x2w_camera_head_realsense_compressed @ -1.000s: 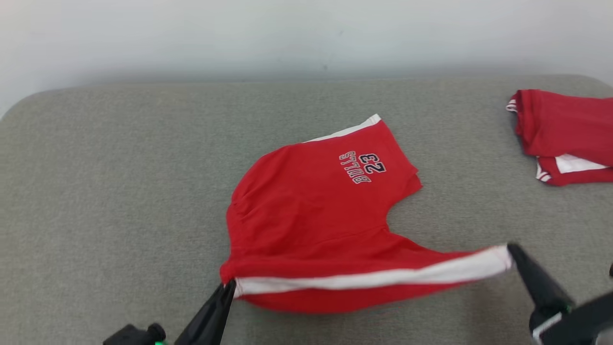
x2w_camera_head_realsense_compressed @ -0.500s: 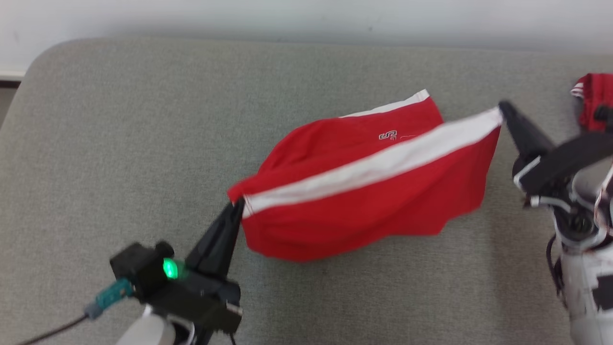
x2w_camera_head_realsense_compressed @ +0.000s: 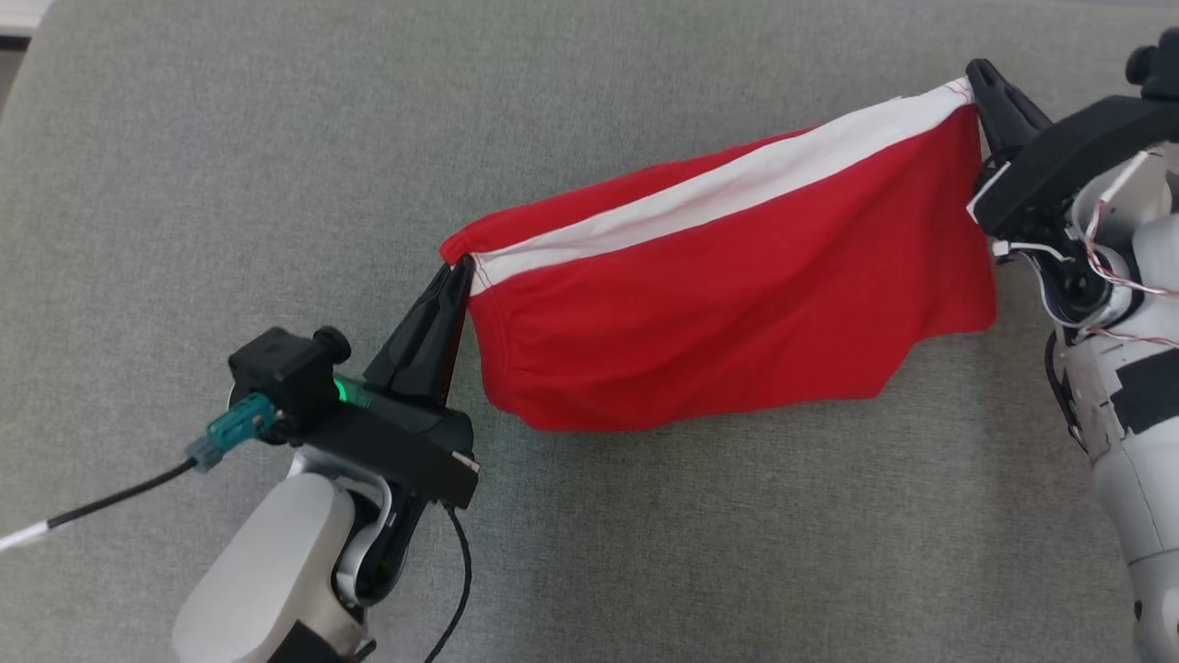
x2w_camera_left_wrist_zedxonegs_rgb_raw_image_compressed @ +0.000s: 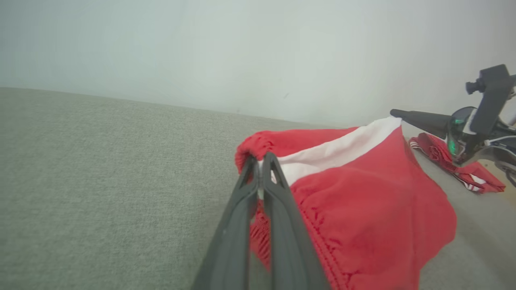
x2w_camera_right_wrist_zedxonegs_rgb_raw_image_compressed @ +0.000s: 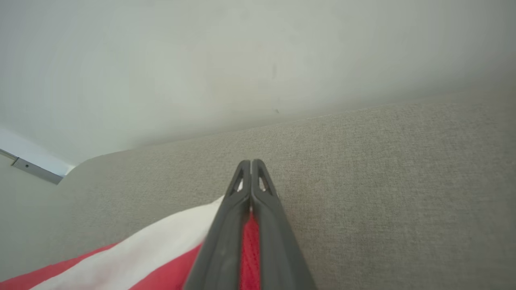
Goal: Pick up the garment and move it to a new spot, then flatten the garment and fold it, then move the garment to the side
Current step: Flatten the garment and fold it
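The garment (x2w_camera_head_realsense_compressed: 728, 304) is red with a white band along its top edge. That edge is stretched between my two grippers above the grey surface, the rest of the garment drooping onto it. My left gripper (x2w_camera_head_realsense_compressed: 458, 267) is shut on its left corner, and in the left wrist view my left gripper (x2w_camera_left_wrist_zedxonegs_rgb_raw_image_compressed: 260, 157) pinches bunched red cloth (x2w_camera_left_wrist_zedxonegs_rgb_raw_image_compressed: 363, 217). At the upper right my right gripper (x2w_camera_head_realsense_compressed: 974, 75) is shut on the other end of the white band. The right wrist view shows that gripper (x2w_camera_right_wrist_zedxonegs_rgb_raw_image_compressed: 250, 162) closed, with red and white cloth (x2w_camera_right_wrist_zedxonegs_rgb_raw_image_compressed: 161, 257) trailing to the lower left.
The grey padded surface (x2w_camera_head_realsense_compressed: 230, 138) spreads all around, with a pale wall (x2w_camera_left_wrist_zedxonegs_rgb_raw_image_compressed: 201, 48) behind it. A second red and white garment (x2w_camera_left_wrist_zedxonegs_rgb_raw_image_compressed: 463, 169) lies at the far right, past my right gripper. A dark cable (x2w_camera_head_realsense_compressed: 101, 502) trails from my left wrist.
Both grippers have carried the white-banded edge over the rest of the garment; its printed side no longer shows. The head camera has tilted down and shifted, so the wall and the other garment left the head view.
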